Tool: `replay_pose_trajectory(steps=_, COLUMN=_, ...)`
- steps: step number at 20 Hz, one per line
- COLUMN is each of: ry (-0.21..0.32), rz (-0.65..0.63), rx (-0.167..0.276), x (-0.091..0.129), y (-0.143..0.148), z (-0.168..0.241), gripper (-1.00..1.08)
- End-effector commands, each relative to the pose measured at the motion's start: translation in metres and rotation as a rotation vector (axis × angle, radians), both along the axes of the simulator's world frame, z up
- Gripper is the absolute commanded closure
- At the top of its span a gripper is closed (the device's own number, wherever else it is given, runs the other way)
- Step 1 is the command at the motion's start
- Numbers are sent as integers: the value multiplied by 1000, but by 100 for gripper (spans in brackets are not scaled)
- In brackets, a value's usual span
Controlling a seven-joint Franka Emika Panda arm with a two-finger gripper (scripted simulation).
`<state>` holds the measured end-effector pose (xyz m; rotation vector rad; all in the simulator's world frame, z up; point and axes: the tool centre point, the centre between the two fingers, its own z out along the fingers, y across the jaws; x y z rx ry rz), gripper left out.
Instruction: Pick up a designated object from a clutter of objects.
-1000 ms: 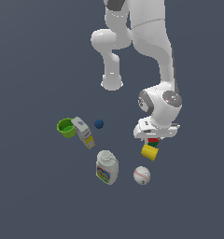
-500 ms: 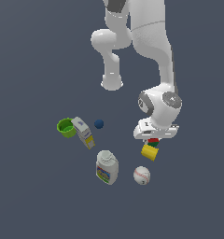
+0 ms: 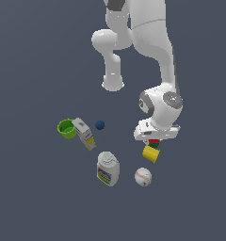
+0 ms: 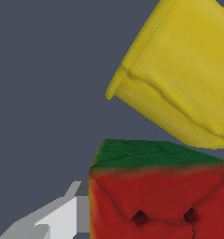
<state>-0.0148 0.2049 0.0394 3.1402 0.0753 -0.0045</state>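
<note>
1. The white arm's gripper (image 3: 153, 140) sat low over the small red-and-green puzzle cube (image 4: 160, 193), which rested on the dark tabletop (image 3: 35, 197) directly beneath the wrist – placement suited to a top-down grasp.
2. One pale finger (image 4: 62, 217) stood just beside the cube's red face; the opposite finger was out of frame, so closure could not be determined.
3. The plain yellow cup (image 4: 179, 74) lay close alongside, leaving little clearance.
4. The baseball (image 3: 143, 176) and white labelled bottle (image 3: 107, 168) lay apart.
</note>
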Motion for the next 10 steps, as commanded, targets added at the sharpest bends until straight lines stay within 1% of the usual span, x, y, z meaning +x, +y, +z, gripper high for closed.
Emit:
replay_pose_trajectory(steps=1, ry=-3, rz=-1, rx=1, x=4, y=-7, z=9, gripper=108)
replay_pose_trajectory(steps=5, ry=-3, rz=-1, rx=1, x=13, y=-25, z=30, gripper=108)
replay_pose_trajectory(steps=10, ry=-2, rz=-1, rx=2, x=29, y=-56, z=68, gripper=108)
